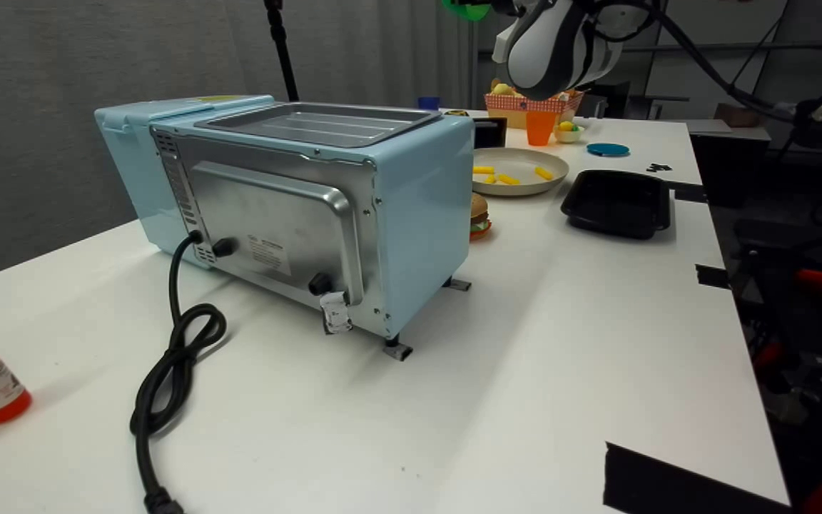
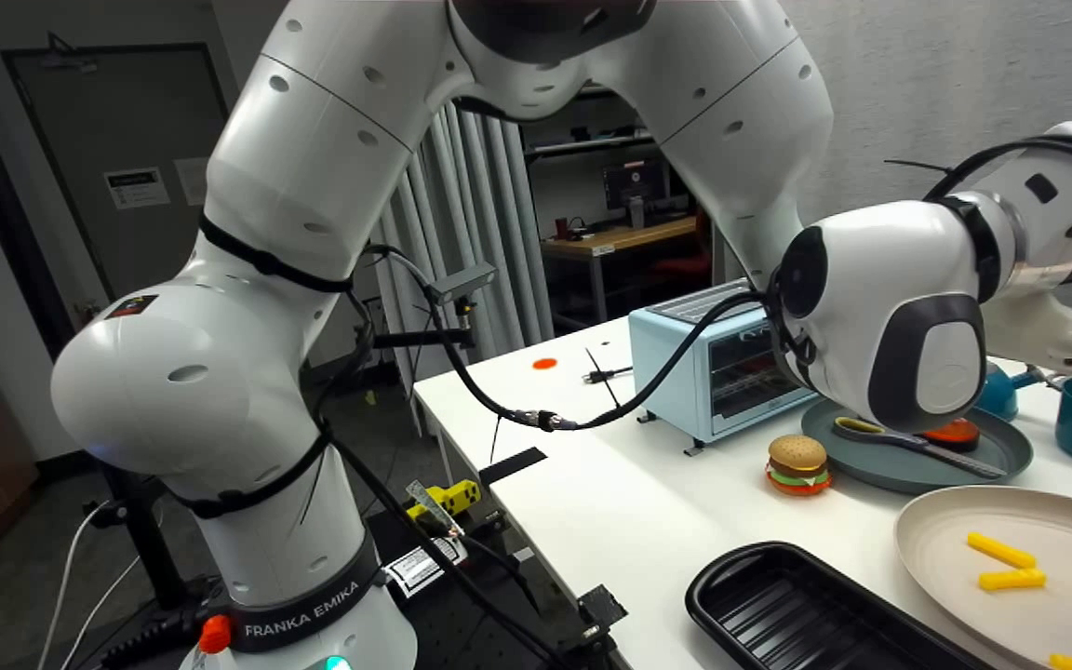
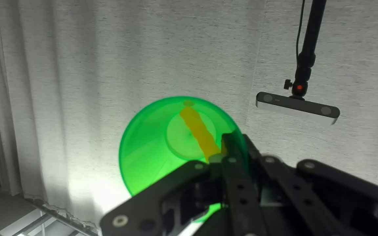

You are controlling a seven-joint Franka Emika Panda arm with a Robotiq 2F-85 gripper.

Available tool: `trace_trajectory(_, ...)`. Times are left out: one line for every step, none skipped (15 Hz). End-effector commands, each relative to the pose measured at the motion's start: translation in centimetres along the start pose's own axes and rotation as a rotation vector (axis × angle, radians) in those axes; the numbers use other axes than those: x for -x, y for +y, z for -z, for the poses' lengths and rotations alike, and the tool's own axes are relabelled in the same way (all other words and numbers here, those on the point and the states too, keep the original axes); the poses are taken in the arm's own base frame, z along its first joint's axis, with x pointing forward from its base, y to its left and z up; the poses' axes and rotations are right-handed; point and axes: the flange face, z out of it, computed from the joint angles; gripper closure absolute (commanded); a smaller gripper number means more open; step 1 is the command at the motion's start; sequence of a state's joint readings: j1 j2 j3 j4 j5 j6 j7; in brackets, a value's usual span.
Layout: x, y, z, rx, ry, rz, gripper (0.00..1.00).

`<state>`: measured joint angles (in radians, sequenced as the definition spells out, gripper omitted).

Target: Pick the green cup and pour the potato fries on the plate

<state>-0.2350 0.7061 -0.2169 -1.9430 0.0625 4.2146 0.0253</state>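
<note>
Holding the green cup (image 3: 149,144) in the wrist view, with the tool (image 3: 238,139) clamped on its wall from inside and outside. Looking into the mouth, can make out a fry (image 3: 198,129) in the cup, slanting across the bottom and up to the tool. High over the bench (image 1: 568,343) in an exterior view, can find the green cup at the tool, cut by the top edge; cannot judge its tilt there. Lower than the tool, on the bench, can see the plate (image 2: 1057,609) in both exterior views, with four fries (image 2: 1001,550) lying on it, two of them touching or almost so. Also lower than the tool, find the tray (image 2: 806,605) just beside the plate, and the burger (image 2: 797,456) between plate and oven (image 1: 290,214). Below the level of the tool, note in an exterior view the grey dish (image 2: 880,470), partly hidden behind the arm (image 2: 731,112), bearing a utensil (image 2: 927,447). Past the plate in an exterior view, again lower than the tool, can pick out the orange cup (image 1: 541,128), the basket (image 1: 507,118) and the blue disc (image 1: 607,149). Beyond the tool in the wrist view, face the pale curtain (image 3: 71,65), with a camera (image 3: 297,106) in front of it on a pole (image 3: 310,49).
</note>
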Motion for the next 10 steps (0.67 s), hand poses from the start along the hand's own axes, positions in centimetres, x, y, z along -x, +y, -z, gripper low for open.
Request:
trace_trajectory(-0.1, -0.2, -0.7, -0.012, 0.051, -0.009, 0.98)
trace_trajectory(-0.5, -0.4, -1.0, -0.025, 0.063, -0.011, 0.98)
trace_trajectory(0.2, -0.3, 0.2, 0.004, 0.027, -0.05, 0.98)
trace_trajectory(-0.2, -0.4, -0.1, 0.004, 0.039, -0.073, 0.98)
trace_trajectory(0.1, -0.4, 0.5, 0.01, 0.022, -0.106, 0.98)
trace_trajectory(1.0, -0.3, 2.0, 0.023, -0.03, -0.167, 0.98)
trace_trajectory(1.3, -0.3, 2.3, 0.024, -0.067, -0.219, 0.98)
trace_trajectory(1.7, -0.5, 2.7, 0.02, -0.099, -0.261, 0.98)
trace_trajectory(2.1, -0.6, 3.1, 0.016, -0.133, -0.301, 0.98)
trace_trajectory(2.3, -0.8, 3.7, 0.013, -0.161, -0.344, 0.98)
